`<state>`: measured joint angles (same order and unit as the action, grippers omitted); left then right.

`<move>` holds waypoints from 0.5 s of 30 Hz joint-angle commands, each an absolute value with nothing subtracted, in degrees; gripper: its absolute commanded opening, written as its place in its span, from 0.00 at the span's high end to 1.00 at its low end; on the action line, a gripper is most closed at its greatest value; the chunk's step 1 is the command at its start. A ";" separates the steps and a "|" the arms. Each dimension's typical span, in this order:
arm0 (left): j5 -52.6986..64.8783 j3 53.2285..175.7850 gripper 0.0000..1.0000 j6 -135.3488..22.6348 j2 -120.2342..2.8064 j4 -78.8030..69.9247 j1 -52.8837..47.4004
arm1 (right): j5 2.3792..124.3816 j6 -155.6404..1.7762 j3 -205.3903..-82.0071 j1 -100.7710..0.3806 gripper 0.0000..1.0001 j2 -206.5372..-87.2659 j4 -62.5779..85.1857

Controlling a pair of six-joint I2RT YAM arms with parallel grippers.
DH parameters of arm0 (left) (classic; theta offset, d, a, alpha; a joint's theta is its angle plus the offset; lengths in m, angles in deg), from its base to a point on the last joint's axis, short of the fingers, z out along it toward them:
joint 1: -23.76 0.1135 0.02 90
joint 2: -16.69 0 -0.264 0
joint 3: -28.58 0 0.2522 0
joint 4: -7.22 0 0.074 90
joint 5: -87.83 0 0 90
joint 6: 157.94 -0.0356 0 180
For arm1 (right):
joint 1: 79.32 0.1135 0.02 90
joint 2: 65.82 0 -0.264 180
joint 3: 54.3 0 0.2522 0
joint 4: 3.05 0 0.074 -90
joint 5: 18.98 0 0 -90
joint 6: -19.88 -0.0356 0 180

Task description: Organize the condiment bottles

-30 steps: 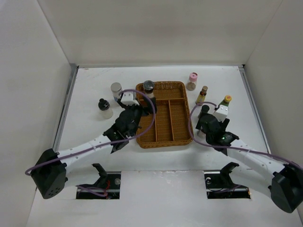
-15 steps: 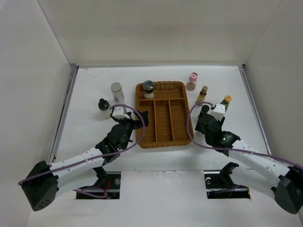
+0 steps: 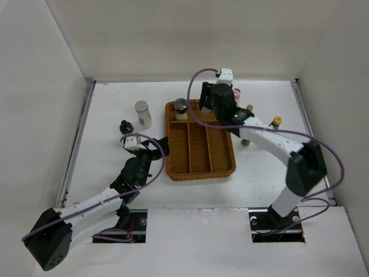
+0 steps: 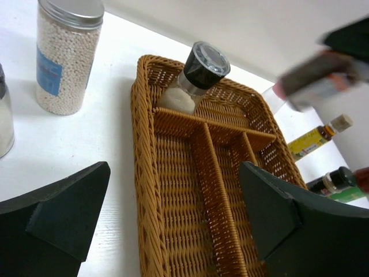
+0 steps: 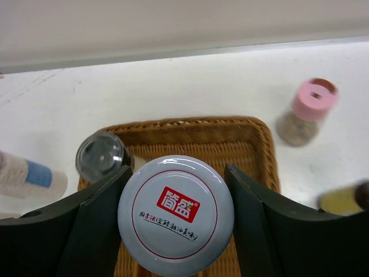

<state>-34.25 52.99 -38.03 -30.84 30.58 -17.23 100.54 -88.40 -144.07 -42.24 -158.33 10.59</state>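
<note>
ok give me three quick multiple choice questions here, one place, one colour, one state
1. Where is the black-capped grinder?
A) in the tray's far compartment
B) right of the tray, outside it
C) tipped over in front of the tray

2. What colour is the cap of the bottle beyond the tray's far right corner?
A) green
B) pink
C) blue

3. What is the right pincer doing?
A) open, empty
B) out of view
C) shut on the white-lidded jar

Answers: 1 A, it stands inside the wicker rim; 2 B, the right wrist view shows a pink cap; 3 C, its fingers clamp the jar from both sides.
</note>
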 commanded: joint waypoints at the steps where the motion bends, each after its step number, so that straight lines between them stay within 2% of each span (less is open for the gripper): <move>1: -33.37 52.18 0.03 -36.82 -28.40 34.24 -16.63 | 95.55 -85.68 -155.22 -43.77 0.57 -166.78 5.16; 4: -33.29 52.01 0.03 -36.65 -27.87 34.15 -16.36 | 95.11 -85.85 -161.83 -44.21 0.55 -173.91 7.80; 8: -32.76 52.09 0.03 -36.30 -28.04 34.06 -16.36 | 94.66 -86.81 -164.48 -43.86 0.53 -178.66 9.56; 15: -31.80 52.27 0.03 -35.68 -29.19 34.24 -16.27 | 94.58 -89.36 -163.60 -43.68 0.38 -182.62 13.16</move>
<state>-33.18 52.45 -36.60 -28.91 31.08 -16.75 94.83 -87.55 -159.46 -44.03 -183.23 16.29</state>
